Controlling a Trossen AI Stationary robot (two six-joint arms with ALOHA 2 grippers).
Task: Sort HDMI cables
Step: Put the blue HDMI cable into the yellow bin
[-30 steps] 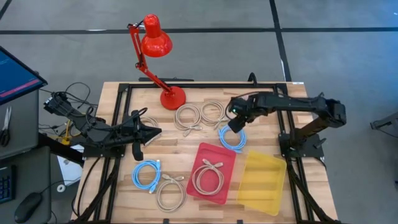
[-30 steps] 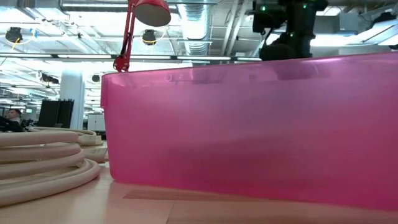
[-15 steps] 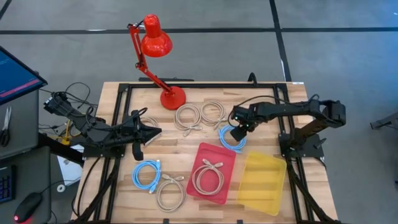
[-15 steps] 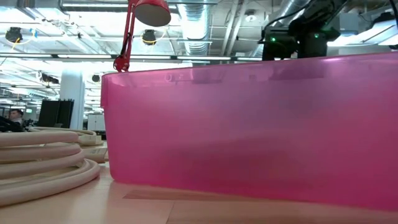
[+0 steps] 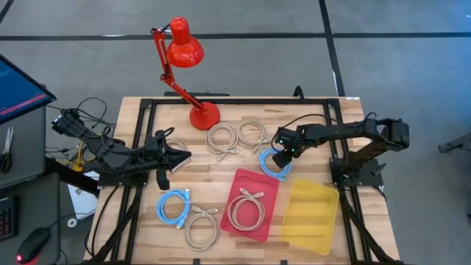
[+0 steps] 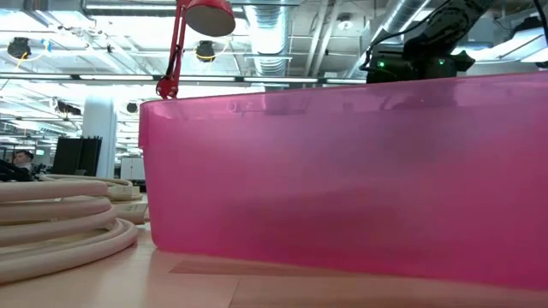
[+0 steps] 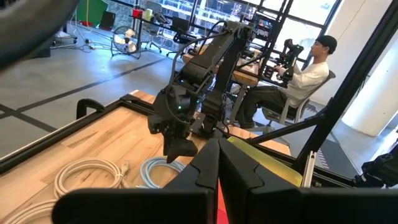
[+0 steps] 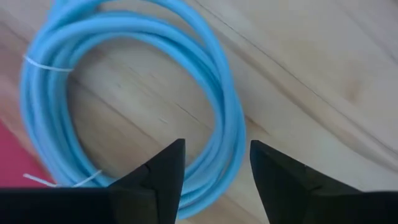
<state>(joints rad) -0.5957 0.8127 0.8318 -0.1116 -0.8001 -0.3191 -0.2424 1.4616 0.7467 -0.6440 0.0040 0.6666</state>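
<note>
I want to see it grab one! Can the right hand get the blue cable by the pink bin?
Probably yes: the right hand hangs open right over the blue cable, with nothing between them.

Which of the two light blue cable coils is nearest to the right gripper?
The blue coil beside the red bin's far corner, directly under the open right gripper; the other blue coil lies near the table's front-left.

A grey concrete floor [image 5: 412, 73] crossed by dark lines surrounds the wooden table [image 5: 228, 165]; a seated person [image 7: 298, 74] works far behind it.
</note>
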